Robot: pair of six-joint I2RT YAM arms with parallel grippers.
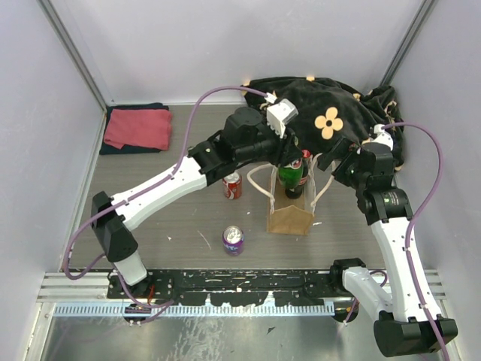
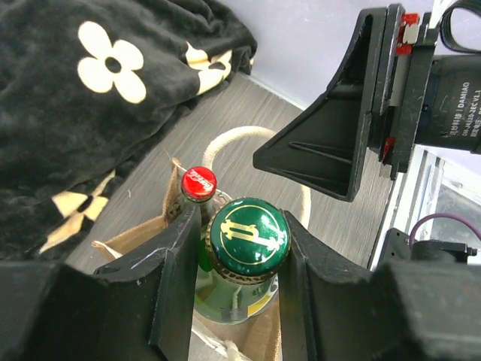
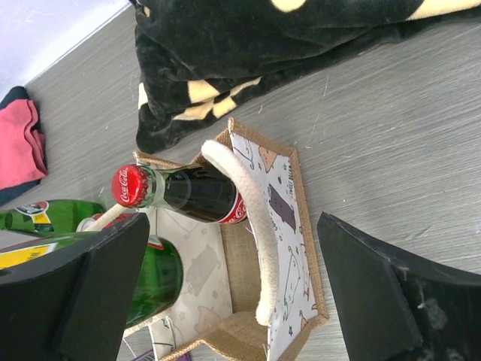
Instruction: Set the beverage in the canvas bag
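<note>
step: by my read you're working the insert. The green bottle [image 1: 291, 179] is hanging partway inside the canvas bag [image 1: 291, 216] and isn't released yet.
left hand: the left hand [image 2: 244, 226] is clamping the green bottle at the neck, with fingers [image 2: 173, 263] pressing on either side just under its top.
right hand: the right hand [image 3: 233, 226] is sitting with its fingers wide apart, gripping nothing. The bag mouth is showing between them; I can't tell whether either finger is touching fabric.
bottle vs hand: the body is hanging straight below the left hand, roughly upright, with the lower part sitting inside the bag mouth.
bag vs hand: it's standing on the table [image 1: 173, 218] directly under the left hand, just ahead of the right hand.
neighbour: a Coke bottle [image 3: 192, 194] is already occupying the bag, just beyond the left hand's fingertips, touching or just beside the green one.
next: I'd say you're needing a straight drop until the base is resting, then spreading the fingers and lifting clear.
risk: the rope handle [image 3: 254, 226] is looping close to the left hand. Snagging it could tip the bag.
</note>
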